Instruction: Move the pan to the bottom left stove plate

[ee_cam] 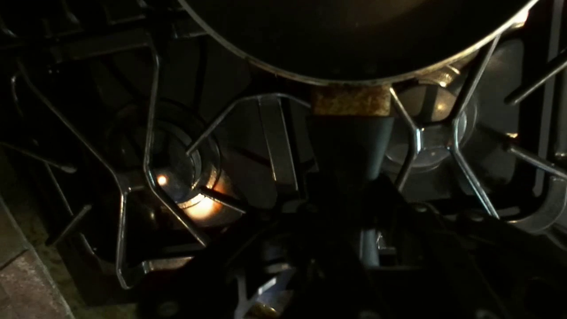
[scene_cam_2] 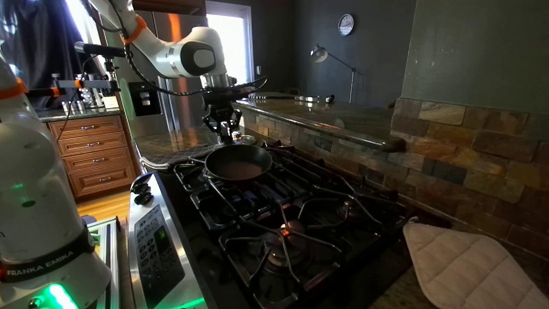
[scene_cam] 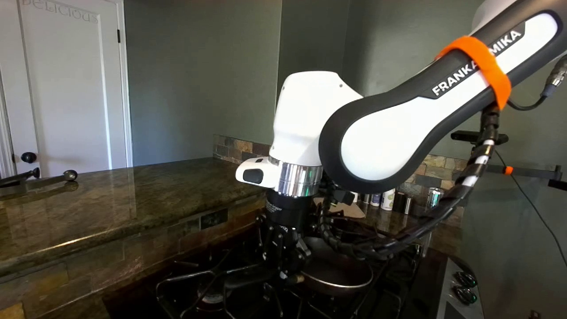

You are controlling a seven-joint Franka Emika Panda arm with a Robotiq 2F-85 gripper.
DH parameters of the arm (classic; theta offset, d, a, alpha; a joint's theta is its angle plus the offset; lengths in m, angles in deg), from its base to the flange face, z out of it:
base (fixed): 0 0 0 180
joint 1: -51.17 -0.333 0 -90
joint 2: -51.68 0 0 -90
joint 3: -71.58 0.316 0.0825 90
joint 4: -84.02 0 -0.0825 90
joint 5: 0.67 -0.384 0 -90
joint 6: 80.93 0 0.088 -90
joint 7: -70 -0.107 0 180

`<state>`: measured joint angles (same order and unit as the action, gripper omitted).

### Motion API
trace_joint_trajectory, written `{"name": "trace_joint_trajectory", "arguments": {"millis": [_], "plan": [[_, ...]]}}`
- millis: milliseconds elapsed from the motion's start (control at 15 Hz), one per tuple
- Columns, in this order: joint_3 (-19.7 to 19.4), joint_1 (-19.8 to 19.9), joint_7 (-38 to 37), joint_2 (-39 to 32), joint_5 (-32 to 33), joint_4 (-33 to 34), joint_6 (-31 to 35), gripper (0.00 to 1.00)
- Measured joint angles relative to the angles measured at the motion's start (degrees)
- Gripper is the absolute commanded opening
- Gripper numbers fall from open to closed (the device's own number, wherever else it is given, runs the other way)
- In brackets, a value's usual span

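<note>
The pan is dark, round and shallow with a thin light rim. It shows in both exterior views (scene_cam: pixel 336 270) (scene_cam_2: pixel 239 165) and at the top of the wrist view (ee_cam: pixel 354 40). It is over the stove grates at the end by the dark quilted cloth. Whether it rests on the grates or hangs just above them I cannot tell. Its dark handle (ee_cam: pixel 352 141) runs down between the fingers in the wrist view. My gripper (ee_cam: pixel 348 181) is shut on this handle, also seen in both exterior views (scene_cam: pixel 285 277) (scene_cam_2: pixel 224 139). The fingertips are very dark.
Black grates (scene_cam_2: pixel 291 244) and burners cover the stove. A raised stone ledge (scene_cam: pixel 146 212) runs along it. A control panel (scene_cam_2: pixel 158 249) lines another side. A light quilted pad (scene_cam_2: pixel 467 266) lies at one end, a dark quilted cloth (scene_cam_2: pixel 188 154) at the opposite end. Small bottles (scene_cam: pixel 387 200) stand beyond.
</note>
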<state>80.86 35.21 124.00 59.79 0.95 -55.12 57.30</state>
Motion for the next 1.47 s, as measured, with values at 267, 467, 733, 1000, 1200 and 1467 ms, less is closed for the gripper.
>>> {"name": "trace_joint_trajectory", "arguments": {"millis": [267, 467, 733, 1000, 1200, 1467], "plan": [[1.7, -1.1, 0.1, -4.0, -0.2, 3.7, 0.0, 0.32], [1.8, -1.1, 0.1, -4.9, -0.3, 4.3, 0.0, 0.32], [1.8, -1.1, 0.1, -4.9, -0.3, 4.3, 0.0, 0.32], [1.8, -1.1, 0.1, -4.9, -0.3, 4.3, 0.0, 0.32], [1.8, -1.1, 0.1, -4.9, -0.3, 4.3, 0.0, 0.32], [1.8, -1.1, 0.1, -4.9, -0.3, 4.3, 0.0, 0.32]]}}
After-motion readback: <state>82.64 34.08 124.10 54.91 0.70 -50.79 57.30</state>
